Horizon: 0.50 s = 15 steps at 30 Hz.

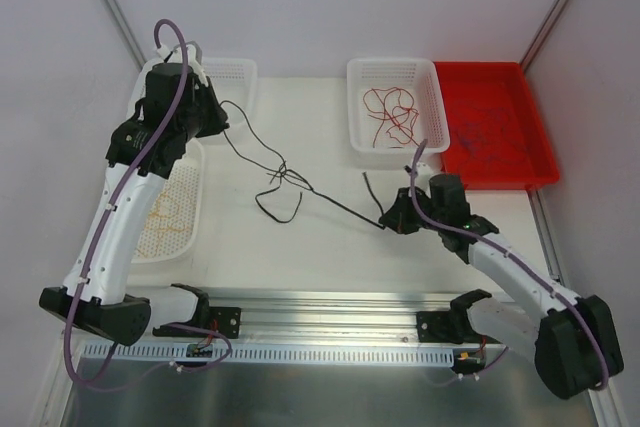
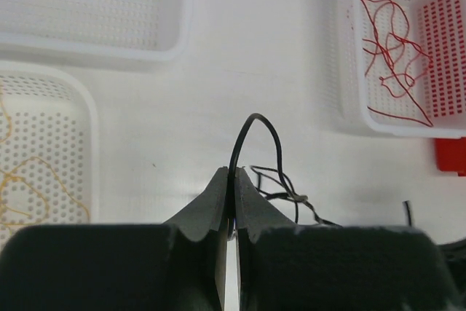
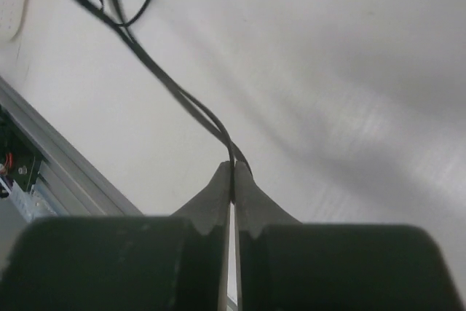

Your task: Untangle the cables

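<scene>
My left gripper point(image 2: 231, 174) and right gripper point(image 3: 233, 169) each clamp the thin black curly cable point(image 3: 178, 92) either side of its knot point(image 1: 285, 178); next I'd pull apart gently.

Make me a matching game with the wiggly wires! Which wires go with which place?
Things:
1. thin red curly wires
2. thin yellow-orange curly wires
3. thin black cables
4. thin dark purple wires

Places:
A. pulled between the shut left tool and the shut right tool
B. in the red plastic tray
C. in the near-left white mesh basket
D. in the far white mesh basket beside the tray

Pairs: 1-D, 2-C, 3-A, 4-B.
</scene>
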Motion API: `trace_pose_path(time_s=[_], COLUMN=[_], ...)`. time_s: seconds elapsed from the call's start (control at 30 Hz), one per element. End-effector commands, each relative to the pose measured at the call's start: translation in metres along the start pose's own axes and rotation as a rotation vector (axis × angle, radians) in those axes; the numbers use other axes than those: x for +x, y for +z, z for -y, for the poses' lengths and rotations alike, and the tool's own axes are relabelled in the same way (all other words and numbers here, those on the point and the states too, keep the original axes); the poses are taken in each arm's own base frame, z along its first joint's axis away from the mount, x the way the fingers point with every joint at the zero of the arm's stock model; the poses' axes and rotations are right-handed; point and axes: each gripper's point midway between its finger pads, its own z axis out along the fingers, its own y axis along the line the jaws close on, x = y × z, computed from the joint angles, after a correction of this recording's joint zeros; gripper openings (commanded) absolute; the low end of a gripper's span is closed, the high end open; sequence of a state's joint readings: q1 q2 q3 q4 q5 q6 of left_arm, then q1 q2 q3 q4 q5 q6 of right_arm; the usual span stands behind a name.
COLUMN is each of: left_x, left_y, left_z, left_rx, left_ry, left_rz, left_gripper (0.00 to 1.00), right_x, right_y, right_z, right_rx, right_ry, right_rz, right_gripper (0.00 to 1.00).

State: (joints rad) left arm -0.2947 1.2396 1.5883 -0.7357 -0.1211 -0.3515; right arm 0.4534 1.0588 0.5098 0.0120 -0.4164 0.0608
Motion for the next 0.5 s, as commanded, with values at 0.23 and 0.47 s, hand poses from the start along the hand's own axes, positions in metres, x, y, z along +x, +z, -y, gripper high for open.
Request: trace_pose_path(time_s=[0.23,0.47], left_x=[-0.019,-0.025], left_y=[0.017,0.028], left_z=[-0.056,-0.082], left_rx=[-0.237,-0.317], left_ry=[0.043,0.020], left_rz=[0.030,0.014], left_gripper=[0.00,0.00], right_x=[-0.011,-0.044], right_y=[-0.105,-0.165], right_z=[0.052,0.053], right_rx=[0.387,0.548], right_ry=[0.291,0.290], right_rz=[0.088,0.243], right_gripper=[0.01,0.01])
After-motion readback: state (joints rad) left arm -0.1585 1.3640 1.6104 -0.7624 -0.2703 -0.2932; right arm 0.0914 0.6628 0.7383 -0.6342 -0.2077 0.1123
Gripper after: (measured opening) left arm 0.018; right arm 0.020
